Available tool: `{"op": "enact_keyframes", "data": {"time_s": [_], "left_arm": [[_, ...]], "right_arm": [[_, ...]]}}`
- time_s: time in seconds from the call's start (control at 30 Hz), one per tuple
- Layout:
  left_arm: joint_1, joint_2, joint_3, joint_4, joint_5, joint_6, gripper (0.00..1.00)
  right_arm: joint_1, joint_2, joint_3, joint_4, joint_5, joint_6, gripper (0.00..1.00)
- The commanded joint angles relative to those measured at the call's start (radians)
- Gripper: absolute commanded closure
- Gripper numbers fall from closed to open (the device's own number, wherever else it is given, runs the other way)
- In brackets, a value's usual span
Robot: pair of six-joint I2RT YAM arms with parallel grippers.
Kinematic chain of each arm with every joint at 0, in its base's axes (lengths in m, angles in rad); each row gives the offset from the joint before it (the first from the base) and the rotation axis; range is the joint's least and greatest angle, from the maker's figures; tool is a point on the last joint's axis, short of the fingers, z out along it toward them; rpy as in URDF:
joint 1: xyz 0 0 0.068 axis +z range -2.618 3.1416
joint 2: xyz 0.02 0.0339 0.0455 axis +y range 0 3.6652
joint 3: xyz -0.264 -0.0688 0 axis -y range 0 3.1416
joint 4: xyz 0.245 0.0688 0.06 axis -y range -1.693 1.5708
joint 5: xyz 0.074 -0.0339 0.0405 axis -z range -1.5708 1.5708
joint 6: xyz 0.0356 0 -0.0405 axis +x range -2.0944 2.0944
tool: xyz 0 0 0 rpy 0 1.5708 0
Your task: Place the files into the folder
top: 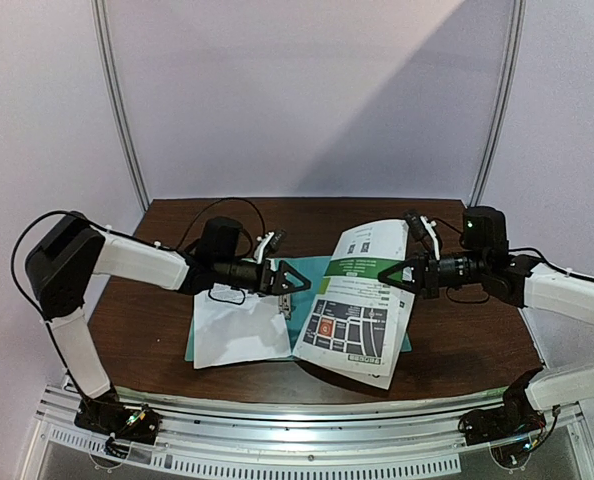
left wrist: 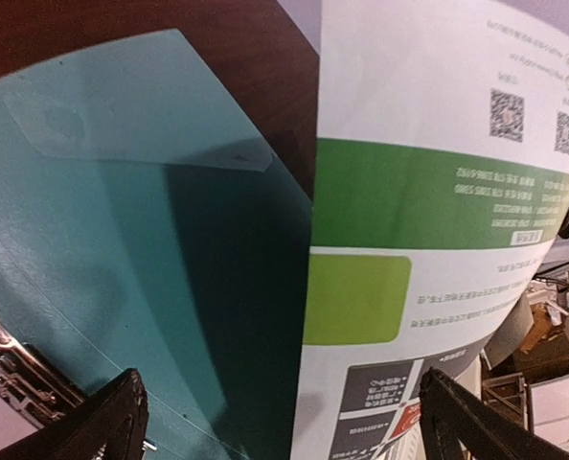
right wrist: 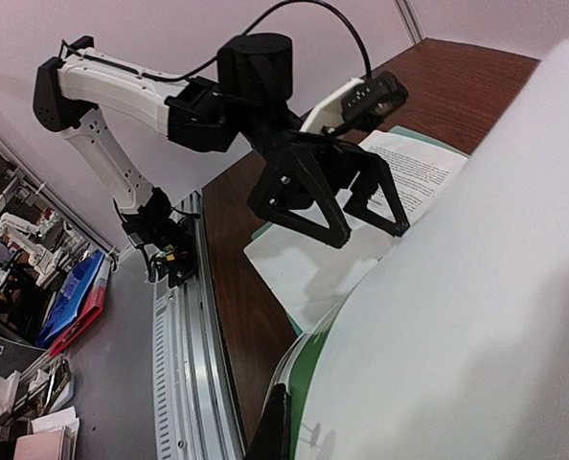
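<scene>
The teal folder [top: 313,266] lies open on the table. The white sheet with black text [top: 239,325] lies on the folder's left half. My left gripper [top: 289,278] is open and empty, hovering over the folder's middle by the metal clip [left wrist: 16,376]. Its fingers [left wrist: 112,422] straddle bare teal card [left wrist: 122,240] and the edge of the colourful sheet [left wrist: 428,192]. My right gripper [top: 399,272] is shut on the colourful sheet [top: 362,300] at its right edge and holds it lifted and curved over the folder's right half. In the right wrist view the sheet's back [right wrist: 476,287] hides all but one finger [right wrist: 277,426].
The dark wooden table [top: 137,330] ends at a metal rail [top: 297,425] along the near edge. Purple walls stand behind and at the sides. The left arm [right wrist: 256,105] shows across from the right wrist camera.
</scene>
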Motion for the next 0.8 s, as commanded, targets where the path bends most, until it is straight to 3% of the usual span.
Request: {"op": "enact_keyframes", "data": {"time_s": [0.0,0.3,0.57,0.77], "left_arm": [[0.008,0.065,-0.019,0.146,0.115,-0.043,0.01],[-0.003,0.164,-0.054,0.545,0.283,-0.279,0.02],[-0.030,0.203,-0.045,0.798,0.340,-0.433,0.24],[-0.031,0.223,-0.037,0.869,0.345,-0.490,0.43]], "right_arm": [[0.001,-0.012,-0.020,0.058,-0.060,-0.002,1.00],[0.001,-0.012,-0.031,0.085,-0.073,0.000,1.00],[0.001,0.014,-0.048,0.144,-0.081,0.023,1.00],[0.002,0.006,-0.056,0.132,-0.075,0.014,1.00]]}}
